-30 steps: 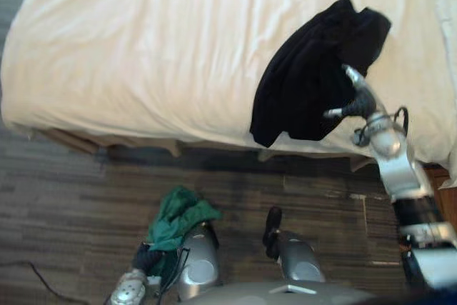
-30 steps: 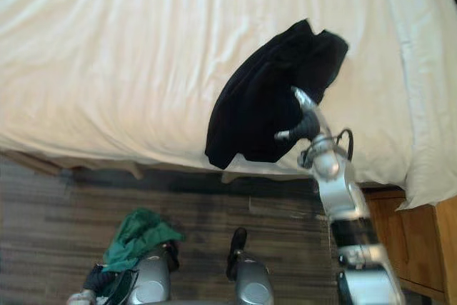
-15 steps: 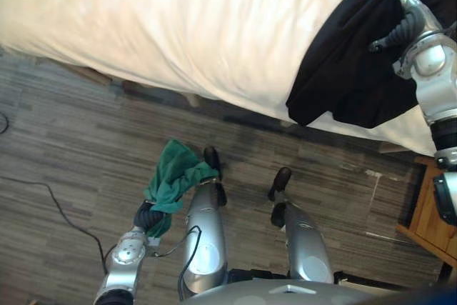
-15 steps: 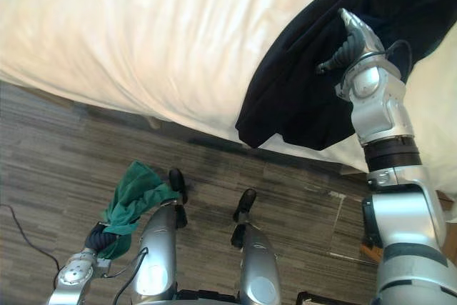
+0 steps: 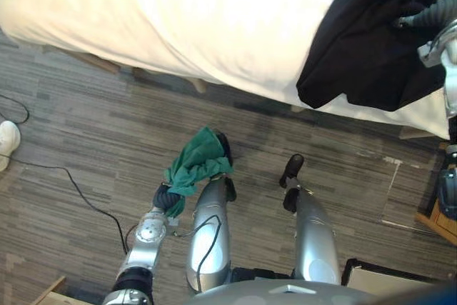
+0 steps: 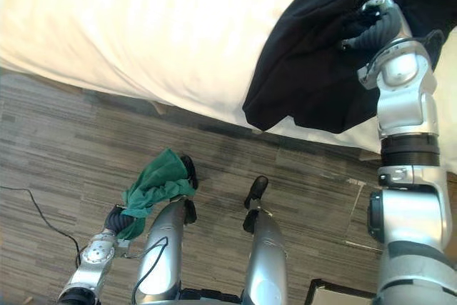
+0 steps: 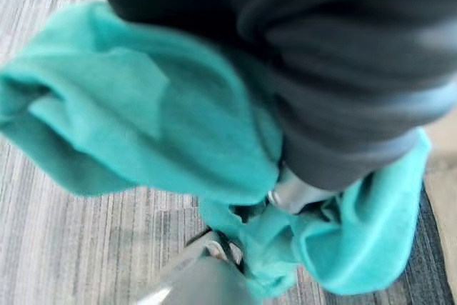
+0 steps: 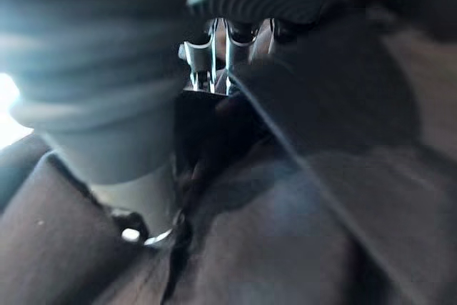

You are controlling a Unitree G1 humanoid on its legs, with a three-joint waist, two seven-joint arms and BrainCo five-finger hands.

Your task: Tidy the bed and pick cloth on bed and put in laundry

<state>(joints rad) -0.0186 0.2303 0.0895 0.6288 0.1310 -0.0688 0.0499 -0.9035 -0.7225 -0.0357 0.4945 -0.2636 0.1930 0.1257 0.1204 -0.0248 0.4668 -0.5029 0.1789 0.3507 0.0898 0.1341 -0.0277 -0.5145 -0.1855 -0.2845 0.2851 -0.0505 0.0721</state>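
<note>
Right eye view: black cloth pick-up in hand

Right hand (image 6: 375,26) has fingers curled into black cloth (image 6: 307,69), which drapes over bed (image 5: 178,12) edge. Left hand (image 5: 166,198) clenches green cloth (image 5: 196,166) low by floor (image 5: 86,141). Nxt, prob.: lift black cloth clear w/o dropping, then carry both to laundry.

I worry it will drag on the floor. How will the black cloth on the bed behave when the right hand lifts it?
Probably floppy: the black cloth lies in soft folds and droops over the edge of the bed, so it should hang long below the right hand. It is likely light, much like the green cloth dangling from the left hand.
</note>
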